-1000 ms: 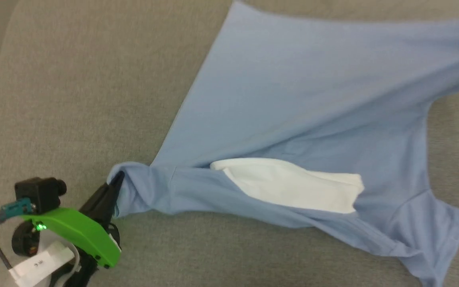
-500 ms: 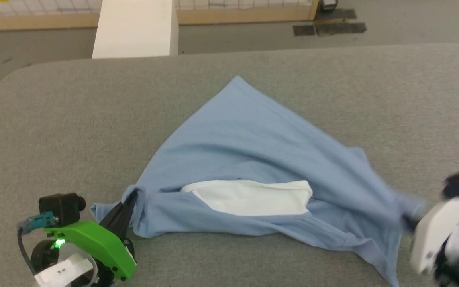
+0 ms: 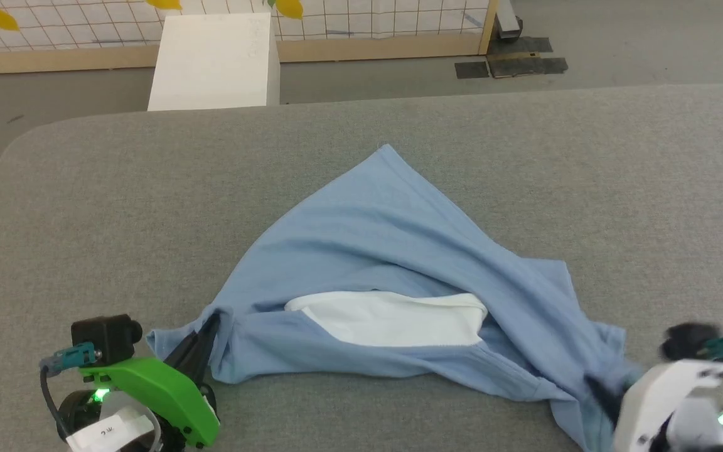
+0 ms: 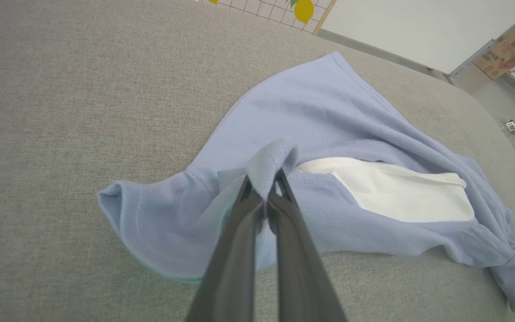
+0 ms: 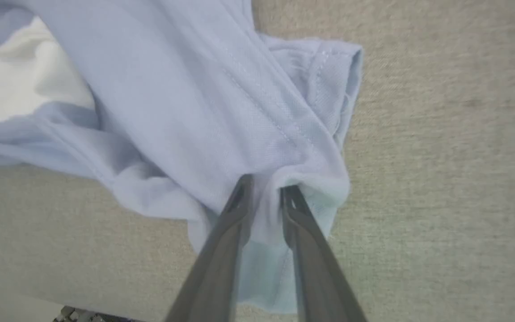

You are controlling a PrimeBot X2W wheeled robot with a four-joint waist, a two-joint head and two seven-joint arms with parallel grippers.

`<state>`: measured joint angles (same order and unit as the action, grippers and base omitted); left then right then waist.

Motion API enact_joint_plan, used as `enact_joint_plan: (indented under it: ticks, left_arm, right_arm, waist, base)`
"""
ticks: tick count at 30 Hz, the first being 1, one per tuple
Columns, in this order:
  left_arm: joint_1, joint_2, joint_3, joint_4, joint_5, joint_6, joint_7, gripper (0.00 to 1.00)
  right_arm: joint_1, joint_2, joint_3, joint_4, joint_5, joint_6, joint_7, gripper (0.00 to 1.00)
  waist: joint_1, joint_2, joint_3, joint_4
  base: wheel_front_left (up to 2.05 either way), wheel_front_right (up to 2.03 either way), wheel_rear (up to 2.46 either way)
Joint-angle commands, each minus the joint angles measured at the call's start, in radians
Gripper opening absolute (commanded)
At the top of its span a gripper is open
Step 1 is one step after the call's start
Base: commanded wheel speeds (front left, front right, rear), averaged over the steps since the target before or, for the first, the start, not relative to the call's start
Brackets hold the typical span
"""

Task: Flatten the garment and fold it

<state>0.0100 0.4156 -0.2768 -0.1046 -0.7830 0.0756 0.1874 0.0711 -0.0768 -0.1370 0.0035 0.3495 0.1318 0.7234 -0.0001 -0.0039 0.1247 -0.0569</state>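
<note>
Left gripper (image 4: 264,190) clamps the light blue shirt's (image 3: 386,251) left end; right gripper (image 5: 266,185), jaws parted, straddles its opposite end.

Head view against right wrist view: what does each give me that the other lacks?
Head view: the whole garment lying in a rough triangle, the left pincer shut on its left corner, and the white box beyond the grey surface. Right wrist view: the right pincer up close, jaws parted with bunched blue cloth between them, plus the hem stitching. Both: the garment, its white collar piece and the grey surface.
</note>
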Motion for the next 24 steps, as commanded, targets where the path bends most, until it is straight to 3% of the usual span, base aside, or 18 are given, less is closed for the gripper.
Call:
enact_joint_plan:
  ticks: [1,6,11,18,24]
  left_arm:
    - [0.008,0.004,0.001,0.003,0.006,-0.002,-0.009,0.00]
    - [0.009,0.005,0.003,0.006,0.006,0.001,-0.014,0.00]
    - [0.007,0.003,0.003,0.005,0.005,0.004,-0.018,0.00]
    - [-0.013,0.012,0.009,-0.010,0.034,0.007,-0.049,0.00]
    - [-0.053,0.014,-0.009,-0.032,0.070,-0.013,-0.083,0.00]
  right_arm:
    - [-0.033,0.003,-0.025,-0.031,0.024,-0.001,-0.026,1.00]
    - [-0.090,0.013,-0.111,-0.166,0.078,-0.001,-0.156,1.00]
    - [-0.133,0.004,-0.123,-0.189,0.080,-0.001,-0.244,1.00]
    - [-0.273,-0.020,-0.059,-0.110,0.023,-0.001,-0.340,1.00]
    - [-0.485,-0.046,0.058,0.028,-0.055,-0.001,-0.294,1.00]
  waist:
    - [0.0001,0.0039,-0.003,0.000]
    - [0.0001,0.0039,-0.009,0.001]
    - [0.0001,0.0039,-0.006,0.005]
    - [0.0001,0.0039,0.044,0.028]
    - [0.0001,0.0039,0.142,0.098]
  base:
    - [0.00,0.00,0.00]
    - [0.00,0.00,0.00]
    - [0.00,0.00,0.00]
    - [0.00,0.00,0.00]
    - [0.00,0.00,0.00]
